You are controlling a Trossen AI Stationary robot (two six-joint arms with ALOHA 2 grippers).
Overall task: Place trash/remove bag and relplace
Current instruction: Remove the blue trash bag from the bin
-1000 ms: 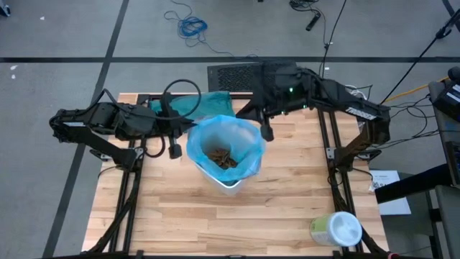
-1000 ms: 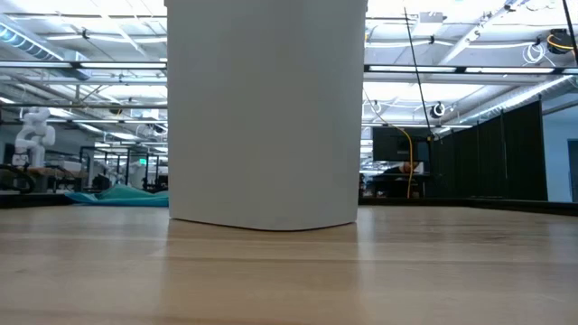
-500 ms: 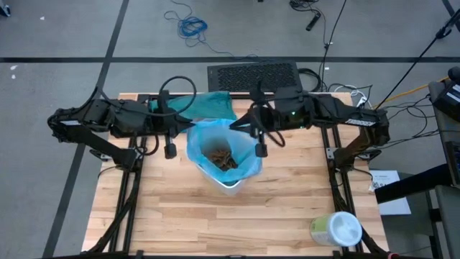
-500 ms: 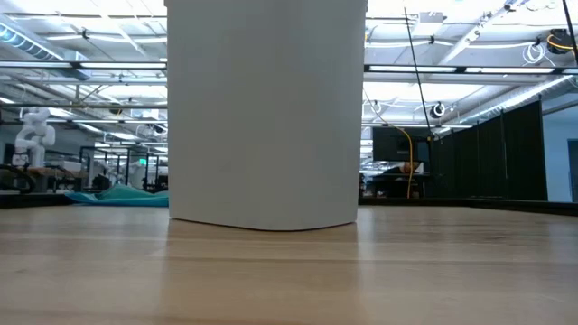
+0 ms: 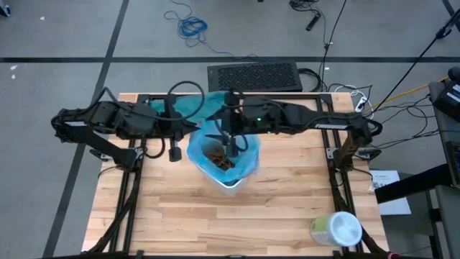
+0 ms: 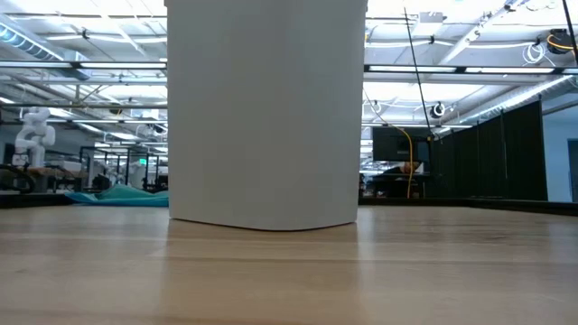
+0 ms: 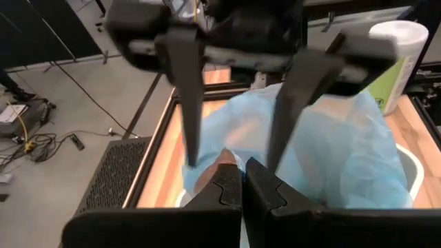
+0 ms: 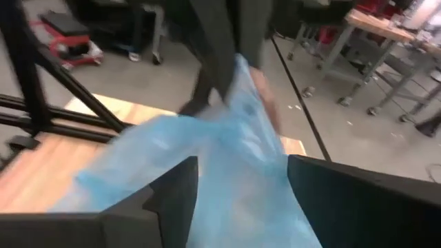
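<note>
White bin (image 6: 266,113) stands mid-table (image 5: 287,208), nearest the low cam. Light-blue bag (image 5: 248,160) lines it: thin, crinkly, translucent, rim folded out over bin edge. Brown paper wads (image 5: 218,160) piled inside. Right tool (image 5: 230,142) over bin mouth, fingers apart, nothing clamped. Left tool (image 5: 175,152) just beside bin's left rim, fingers together, empty. Teal-green bag (image 5: 188,105) lies behind bin. Wipes tub (image 5: 335,229) well apart from bin, at table's near-right corner.
</note>
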